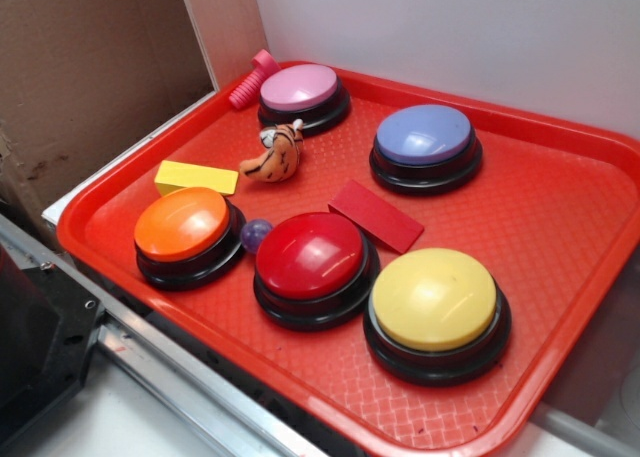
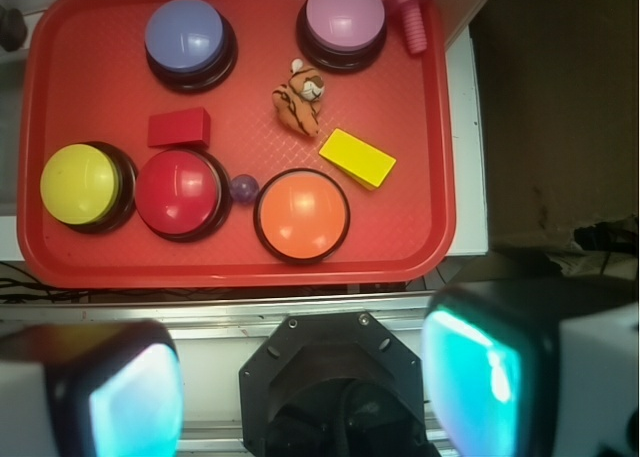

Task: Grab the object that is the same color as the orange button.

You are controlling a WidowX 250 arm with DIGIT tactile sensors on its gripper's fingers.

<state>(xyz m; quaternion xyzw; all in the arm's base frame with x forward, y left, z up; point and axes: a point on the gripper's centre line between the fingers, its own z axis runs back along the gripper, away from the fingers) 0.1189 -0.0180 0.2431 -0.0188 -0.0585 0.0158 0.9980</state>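
Fingers [image 2: 300, 382] wide apart, empty, well short of plush tiger [image 2: 300, 101].

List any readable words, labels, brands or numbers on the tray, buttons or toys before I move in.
None: no text shows in either view. The red plastic tray, the glossy orange dome button, the small striped orange plush tiger and the yellow rectangular block all look unmarked.
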